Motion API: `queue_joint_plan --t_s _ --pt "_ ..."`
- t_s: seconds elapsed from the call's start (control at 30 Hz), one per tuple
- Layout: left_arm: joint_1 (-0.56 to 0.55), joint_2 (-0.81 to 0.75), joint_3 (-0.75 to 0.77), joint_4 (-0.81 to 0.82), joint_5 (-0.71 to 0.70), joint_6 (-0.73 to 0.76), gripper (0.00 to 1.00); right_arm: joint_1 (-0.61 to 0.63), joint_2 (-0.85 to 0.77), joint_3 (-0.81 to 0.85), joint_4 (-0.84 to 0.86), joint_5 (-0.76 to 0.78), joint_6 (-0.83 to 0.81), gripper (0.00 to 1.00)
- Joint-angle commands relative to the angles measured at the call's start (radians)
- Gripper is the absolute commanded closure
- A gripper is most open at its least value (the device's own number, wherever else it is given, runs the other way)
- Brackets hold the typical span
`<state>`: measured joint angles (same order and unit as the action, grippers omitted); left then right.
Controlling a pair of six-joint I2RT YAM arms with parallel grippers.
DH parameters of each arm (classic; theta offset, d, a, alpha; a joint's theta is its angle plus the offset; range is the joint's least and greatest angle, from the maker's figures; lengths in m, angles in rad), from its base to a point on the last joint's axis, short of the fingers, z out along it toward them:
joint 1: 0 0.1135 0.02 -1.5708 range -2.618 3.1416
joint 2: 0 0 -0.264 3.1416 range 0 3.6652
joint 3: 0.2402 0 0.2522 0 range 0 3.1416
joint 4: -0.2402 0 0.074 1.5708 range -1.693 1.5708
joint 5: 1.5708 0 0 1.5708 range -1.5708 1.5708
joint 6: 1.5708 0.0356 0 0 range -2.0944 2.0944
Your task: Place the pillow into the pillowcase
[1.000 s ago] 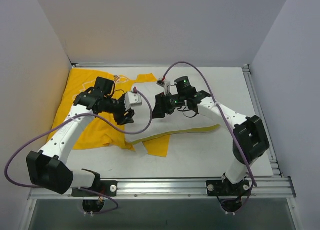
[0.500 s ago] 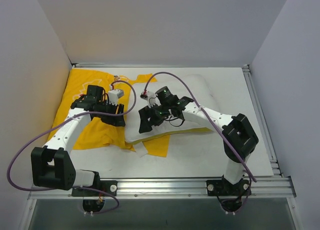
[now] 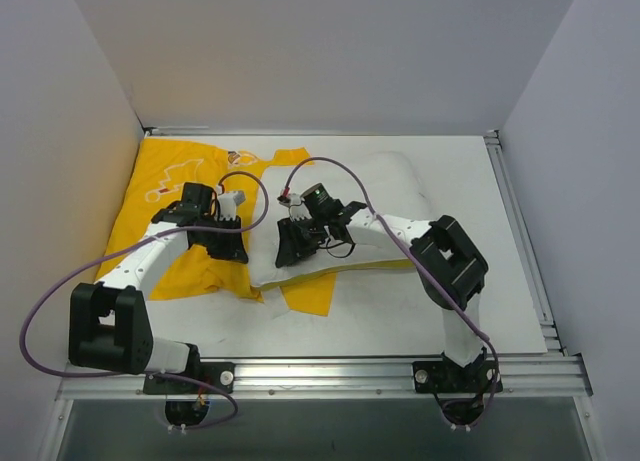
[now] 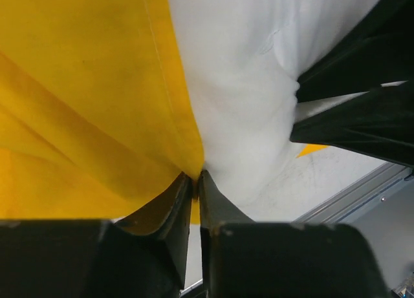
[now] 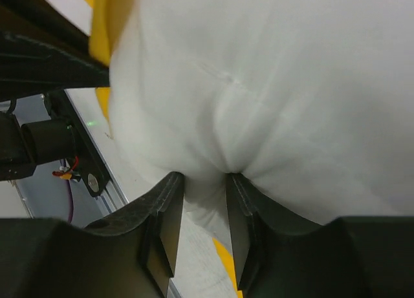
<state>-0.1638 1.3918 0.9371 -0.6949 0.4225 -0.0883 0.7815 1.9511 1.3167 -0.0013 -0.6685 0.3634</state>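
Note:
The bright yellow pillowcase (image 3: 160, 196) lies flat at the table's left, its right edge running under the white pillow (image 3: 395, 206), which lies across the middle. My left gripper (image 3: 238, 251) is down at the pillowcase's edge beside the pillow. In the left wrist view its jaws (image 4: 194, 178) are shut on a thin fold of yellow pillowcase (image 4: 84, 97), with the pillow (image 4: 239, 85) bulging right beside them. My right gripper (image 3: 287, 251) is at the pillow's left end. Its jaws (image 5: 206, 181) pinch a bunched fold of the pillow (image 5: 278, 85); the yellow pillowcase (image 5: 107, 26) shows at the upper left.
Grey walls close in the table on three sides. A metal rail (image 3: 320, 366) runs along the near edge and another (image 3: 520, 231) along the right side. Purple cables (image 3: 350, 181) loop above both arms. The two grippers sit close together.
Both arms dropped toward the pillow's left end and drew close together. The left jaws closed on the pillowcase edge, and the right jaws closed on the pillow.

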Motion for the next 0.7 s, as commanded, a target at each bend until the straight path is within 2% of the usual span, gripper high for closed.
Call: queue_joint_plan --t_s 0.0,0.07,0.27,0.37,0.4,0.5,0.57,0.6,0.67 --pt "-0.005 -0.023 0.012 0.095 0.087 -0.015 0.85 -0.004 0.063 0.041 0.073 -0.009 0.068 0.69" --pt "-0.003 -0.049 0.026 0.097 0.157 -0.005 1.0 -0.011 0.091 0.05 0.107 -0.017 0.106 0.74" --pt "-0.054 -0.122 0.088 0.11 0.342 -0.059 1.0 -0.019 0.092 0.076 0.239 -0.043 0.231 0.8" --pt "-0.08 -0.126 0.1 0.195 0.403 -0.172 1.0 -0.027 0.083 0.092 0.319 -0.045 0.305 0.82" --pt "-0.08 -0.123 0.101 0.257 0.442 -0.244 1.0 -0.031 0.078 0.084 0.355 -0.043 0.381 0.82" --pt "-0.079 -0.106 0.08 0.375 0.47 -0.353 1.0 -0.057 0.042 0.021 0.608 -0.031 0.558 0.83" --pt "-0.063 -0.077 0.054 0.405 0.458 -0.361 1.0 -0.076 0.025 -0.022 0.679 -0.036 0.618 0.82" --pt "-0.056 -0.064 0.049 0.413 0.45 -0.335 1.0 -0.096 0.017 -0.027 0.688 -0.054 0.623 0.78" --pt "-0.046 -0.024 0.057 0.413 0.395 -0.294 1.0 -0.12 -0.009 0.007 0.557 -0.086 0.48 0.71"
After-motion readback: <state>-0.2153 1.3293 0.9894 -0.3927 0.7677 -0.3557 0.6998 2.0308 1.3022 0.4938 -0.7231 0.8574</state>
